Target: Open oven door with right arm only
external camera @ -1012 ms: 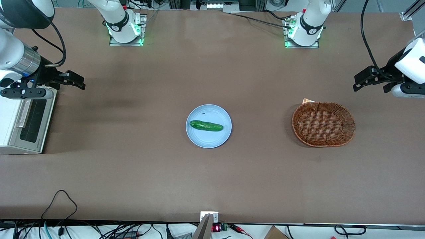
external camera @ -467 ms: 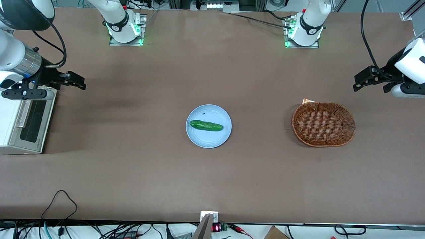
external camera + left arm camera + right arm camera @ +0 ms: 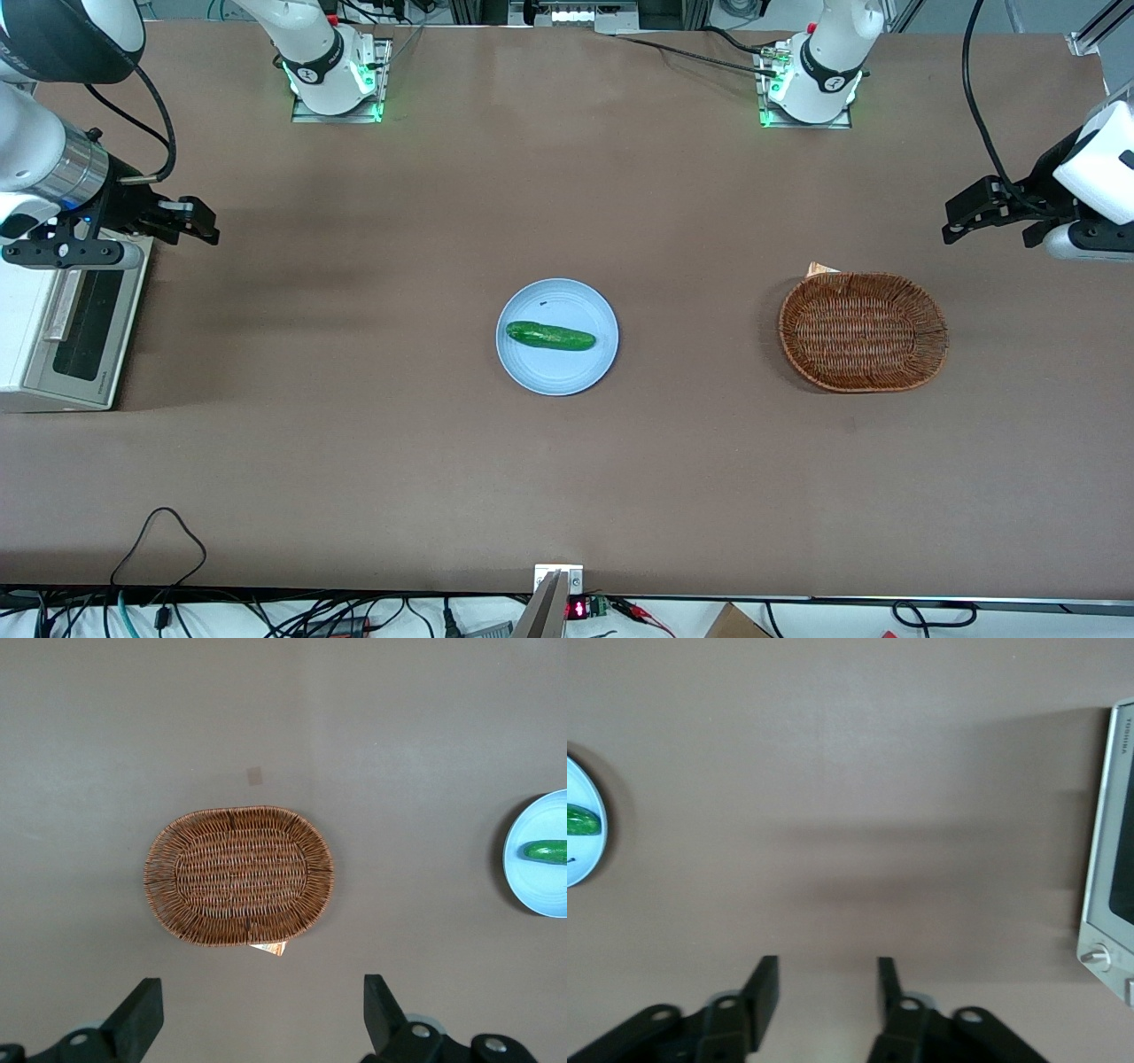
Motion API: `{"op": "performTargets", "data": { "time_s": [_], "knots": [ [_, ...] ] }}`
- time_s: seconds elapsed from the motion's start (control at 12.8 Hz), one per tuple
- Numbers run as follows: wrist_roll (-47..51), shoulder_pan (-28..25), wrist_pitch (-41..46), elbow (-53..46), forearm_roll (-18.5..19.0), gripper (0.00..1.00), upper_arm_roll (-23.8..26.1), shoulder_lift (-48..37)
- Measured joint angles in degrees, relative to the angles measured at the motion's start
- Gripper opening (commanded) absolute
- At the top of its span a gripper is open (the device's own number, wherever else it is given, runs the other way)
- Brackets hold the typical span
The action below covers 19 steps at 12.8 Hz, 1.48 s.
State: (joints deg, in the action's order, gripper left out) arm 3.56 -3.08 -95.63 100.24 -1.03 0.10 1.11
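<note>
Brown table (image 3: 372, 443) surface fills the front view, with wide bare stretches between the few items on it. At the working arm's end of the table sits the cream-white toaster oven (image 3: 18, 354), cut off by the frame edge so that only part of its body shows. The oven door (image 3: 84, 323) is shut, its dark glass window and silver bar handle (image 3: 60, 306) facing the middle of the table. The right arm (image 3: 44, 168) reaches over the oven's end that lies farther from the front camera, and part of its wrist hides the door's upper corner. The claw (image 3: 208, 229) hangs above bare table just beside the oven, farther from the front camera than the door handle and apart from it. In the right wrist view the claw (image 3: 827, 983) shows both fingers (image 3: 764, 988) parted with a clear gap, nothing between them, and only table below. The oven door (image 3: 1109, 842) edge and a control knob (image 3: 1096, 958) appear there, cut off by the frame.

Near the table's middle a light blue plate (image 3: 532, 372) carries a cucumber (image 3: 549, 336). Toward the parked arm's end lies a woven basket (image 3: 862, 330), with a small tan item (image 3: 820, 268) partly hidden under its rim and too small to identify.
</note>
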Motion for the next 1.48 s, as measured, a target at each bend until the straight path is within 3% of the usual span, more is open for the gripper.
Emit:
{"op": "performTargets", "data": {
  "time_s": [0.54,0.62,0.86,1.17,1.25,1.48],
  "knots": [
    [0.0,0.0,5.9,-5.4,1.0,0.08,0.0,3.8],
    [0.0,0.0,6.1,-5.4,1.3,0.04,0.0,4.0],
    [-0.1,-0.1,8.7,-5.7,4.7,0.01,0.1,4.0],
    [-0.1,-0.2,9.6,-5.7,5.8,0.02,0.4,4.0],
    [-0.1,-0.2,10.0,-5.7,7.4,0.02,0.5,4.0],
    [-0.1,-1.1,13.2,-5.7,19.2,0.02,0.7,5.0]
  ]
}}
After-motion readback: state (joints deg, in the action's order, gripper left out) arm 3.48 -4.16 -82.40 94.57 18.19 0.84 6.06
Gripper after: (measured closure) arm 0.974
